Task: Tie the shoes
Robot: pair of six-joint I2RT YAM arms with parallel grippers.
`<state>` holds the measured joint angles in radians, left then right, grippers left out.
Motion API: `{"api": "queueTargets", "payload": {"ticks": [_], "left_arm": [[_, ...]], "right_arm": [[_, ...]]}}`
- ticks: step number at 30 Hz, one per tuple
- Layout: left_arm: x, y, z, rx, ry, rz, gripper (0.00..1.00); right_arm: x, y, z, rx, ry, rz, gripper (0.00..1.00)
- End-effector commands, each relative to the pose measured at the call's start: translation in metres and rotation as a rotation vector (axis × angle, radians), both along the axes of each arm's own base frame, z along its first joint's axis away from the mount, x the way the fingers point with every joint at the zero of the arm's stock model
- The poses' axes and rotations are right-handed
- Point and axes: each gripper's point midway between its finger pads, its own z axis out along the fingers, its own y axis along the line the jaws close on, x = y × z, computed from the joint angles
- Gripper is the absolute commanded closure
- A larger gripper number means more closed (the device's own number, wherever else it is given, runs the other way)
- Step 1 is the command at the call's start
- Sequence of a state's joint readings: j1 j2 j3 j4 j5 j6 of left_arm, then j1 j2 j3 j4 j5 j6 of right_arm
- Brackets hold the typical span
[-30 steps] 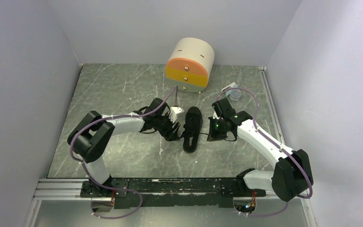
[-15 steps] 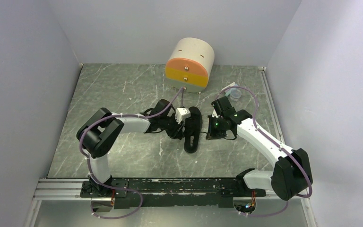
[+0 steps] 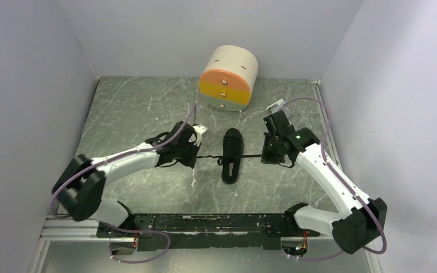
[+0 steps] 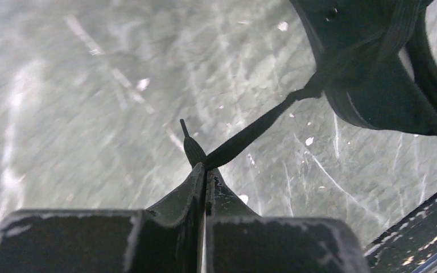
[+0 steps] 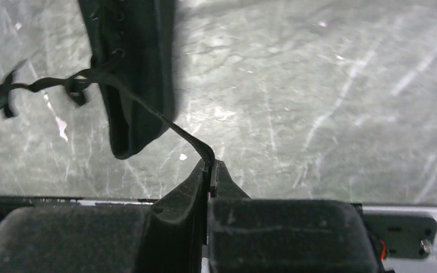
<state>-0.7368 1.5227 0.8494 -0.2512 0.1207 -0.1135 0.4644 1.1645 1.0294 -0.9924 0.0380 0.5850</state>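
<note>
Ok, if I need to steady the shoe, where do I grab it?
Likely across the near end of the shoe, from above, jaws closing on its sides: it lies narrow, lengthwise away from the arms, and the taut laces leave sideways at mid-length.

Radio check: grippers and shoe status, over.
Left gripper shut on left lace end. Right gripper shut on right lace end. Shoe between, both taut. Nothing blocking.

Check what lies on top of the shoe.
Black laces cross the shoe, pulled taut between the left gripper and right gripper. Detail beneath them is too dark to see.
</note>
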Motion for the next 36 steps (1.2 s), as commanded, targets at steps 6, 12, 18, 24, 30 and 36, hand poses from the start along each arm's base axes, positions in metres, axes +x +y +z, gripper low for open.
{"api": "queueTargets", "payload": {"ticks": [6, 12, 18, 24, 30, 36], "left_arm": [[0.011, 0.047, 0.064, 0.055, -0.109, 0.317, 0.95], [0.024, 0.04, 0.07, 0.07, -0.122, 0.314, 0.95], [0.037, 0.04, 0.072, 0.113, -0.132, 0.329, 0.95], [0.034, 0.039, 0.086, 0.062, -0.166, 0.3, 0.95], [0.038, 0.046, 0.089, 0.088, -0.194, 0.313, 0.95], [0.042, 0.05, 0.068, 0.125, -0.152, 0.317, 0.95]], "right_arm": [[-0.021, -0.095, 0.03, -0.317, -0.099, -0.457, 1.0], [0.012, -0.124, 0.045, -0.425, -0.228, -0.57, 1.0], [0.015, -0.155, 0.031, -0.474, -0.153, -0.658, 1.0], [0.014, -0.168, 0.037, -0.401, -0.199, -0.684, 1.0], [0.008, -0.177, 0.05, -0.426, -0.233, -0.716, 1.0], [0.003, -0.194, 0.032, -0.451, -0.163, -0.817, 1.0]]}}
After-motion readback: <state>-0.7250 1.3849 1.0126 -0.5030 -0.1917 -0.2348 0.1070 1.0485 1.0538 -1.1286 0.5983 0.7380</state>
